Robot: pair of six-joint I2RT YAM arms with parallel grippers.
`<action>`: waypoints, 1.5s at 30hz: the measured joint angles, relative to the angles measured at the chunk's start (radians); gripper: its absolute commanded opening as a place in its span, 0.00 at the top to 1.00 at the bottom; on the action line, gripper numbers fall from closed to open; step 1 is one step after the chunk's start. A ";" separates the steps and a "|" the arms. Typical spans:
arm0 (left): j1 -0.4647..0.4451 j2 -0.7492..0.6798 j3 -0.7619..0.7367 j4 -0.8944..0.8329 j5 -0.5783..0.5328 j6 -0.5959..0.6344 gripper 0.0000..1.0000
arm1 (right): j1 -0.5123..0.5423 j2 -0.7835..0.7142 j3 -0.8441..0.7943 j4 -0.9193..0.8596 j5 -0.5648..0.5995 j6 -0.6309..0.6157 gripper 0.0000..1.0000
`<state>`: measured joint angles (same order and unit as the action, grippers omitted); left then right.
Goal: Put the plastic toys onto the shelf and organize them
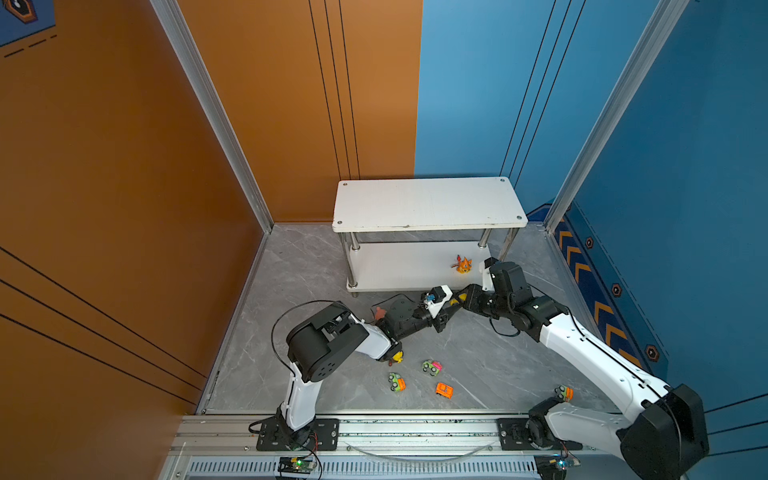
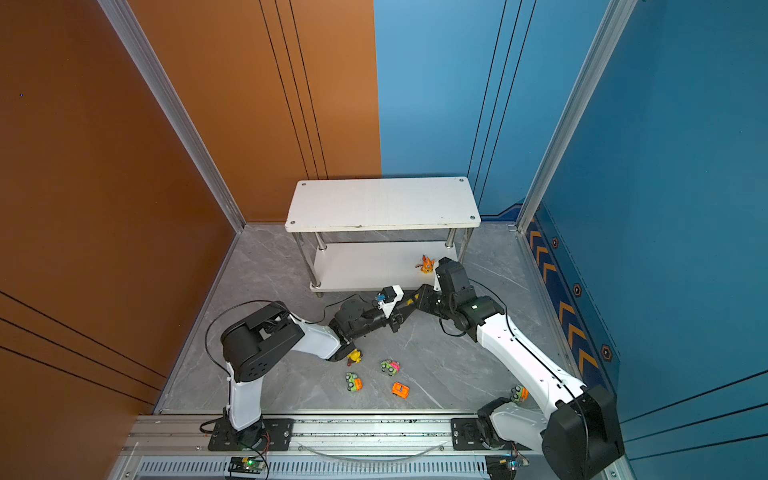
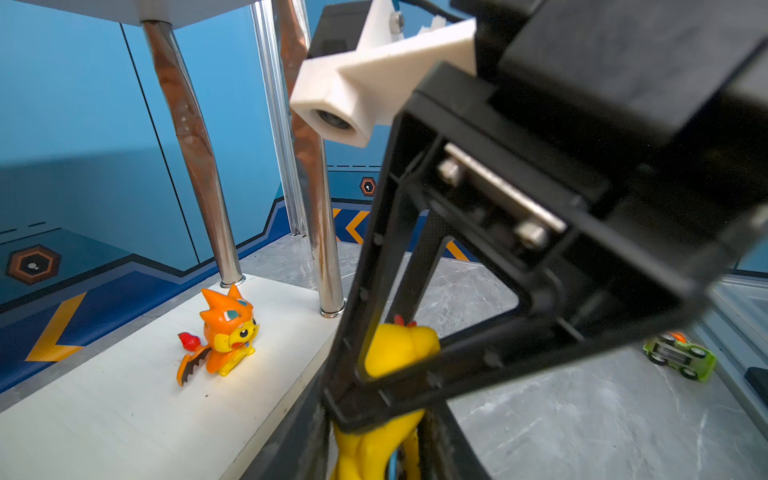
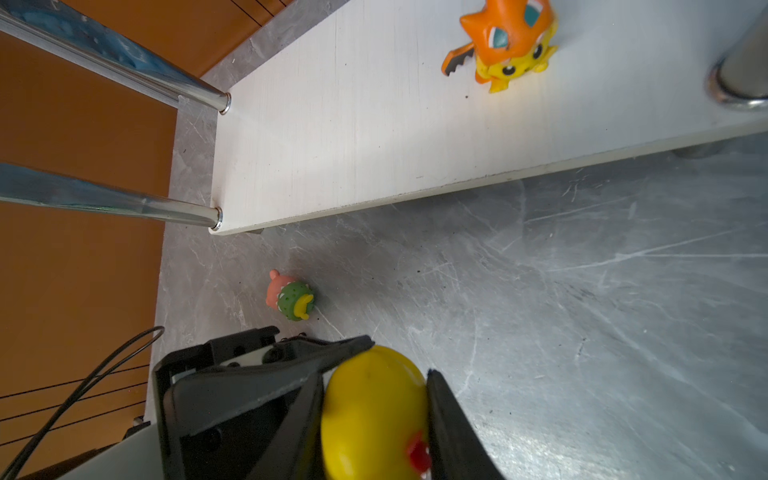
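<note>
In front of the white shelf, both grippers meet on one yellow figurine. My left gripper is shut on its lower part. My right gripper presses its head from both sides. In both top views only a sliver of this figurine shows between the left gripper and the right gripper. An orange figurine stands on the lower board. On the floor lie a pink and green figurine, another yellow toy under my left forearm, and several cars.
A green and orange car and an orange car lie mid-floor. Another green car sits by my right arm's base. Chrome legs stand at the lower board's corners. The walls close in left, right and behind.
</note>
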<state>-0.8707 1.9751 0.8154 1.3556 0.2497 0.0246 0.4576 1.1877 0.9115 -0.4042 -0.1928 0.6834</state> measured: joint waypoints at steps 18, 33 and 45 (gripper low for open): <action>0.000 -0.167 -0.206 0.018 -0.134 0.049 0.02 | 0.147 0.226 0.282 -0.143 0.290 -0.185 0.99; -0.028 -0.566 -0.541 0.016 -0.366 0.163 0.02 | 0.201 0.578 0.470 -0.130 0.519 -0.214 0.99; -0.066 -0.850 -0.584 -0.211 -0.419 0.201 0.02 | 0.157 0.706 0.551 -0.018 0.538 -0.117 0.99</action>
<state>-0.9371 1.1255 0.2310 1.1446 -0.1696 0.2253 0.6144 1.8942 1.4628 -0.4221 0.3450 0.5663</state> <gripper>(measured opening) 0.977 0.362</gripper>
